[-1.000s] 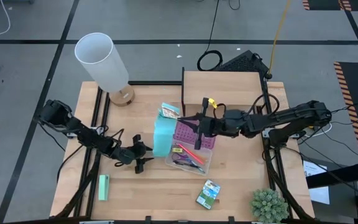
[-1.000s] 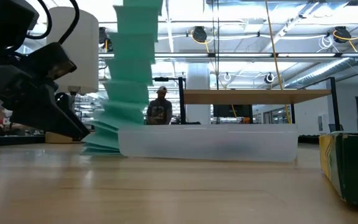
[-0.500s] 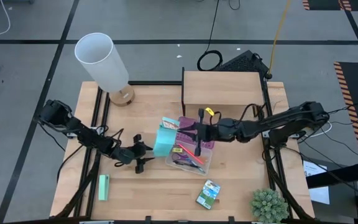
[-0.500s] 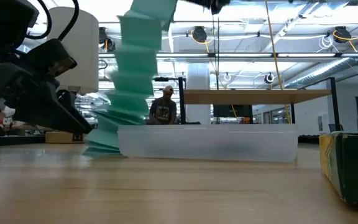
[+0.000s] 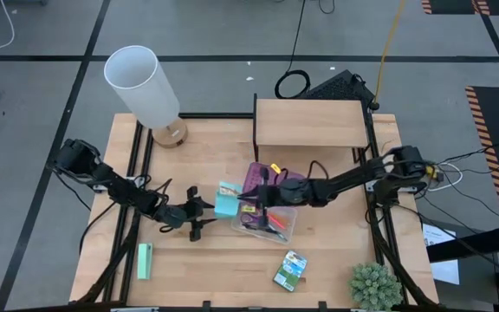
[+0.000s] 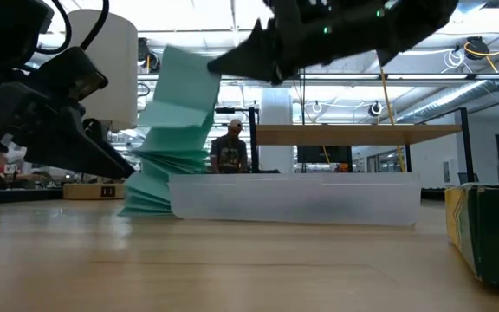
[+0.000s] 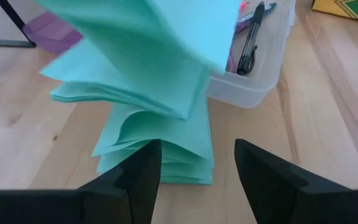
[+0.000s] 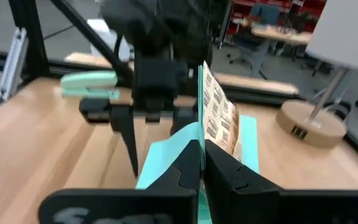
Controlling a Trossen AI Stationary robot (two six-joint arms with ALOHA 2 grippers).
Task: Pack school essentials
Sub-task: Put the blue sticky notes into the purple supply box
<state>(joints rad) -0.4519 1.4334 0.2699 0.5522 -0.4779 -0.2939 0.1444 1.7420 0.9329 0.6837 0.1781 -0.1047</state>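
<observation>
Two tools: right tool (image 5: 248, 198) clamped on mint pad (image 5: 225, 205), left tool (image 5: 204, 216) apart at its 8 o'clock.

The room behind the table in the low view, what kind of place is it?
Probably an open lab or workshop: bare ceiling beams with hanging lights, a raised wooden bench, and a person standing far back.

A big industrial lab: ceiling ducts (image 6: 277, 48), taped floor (image 5: 42, 104), far workbenches (image 8: 291, 38).
</observation>
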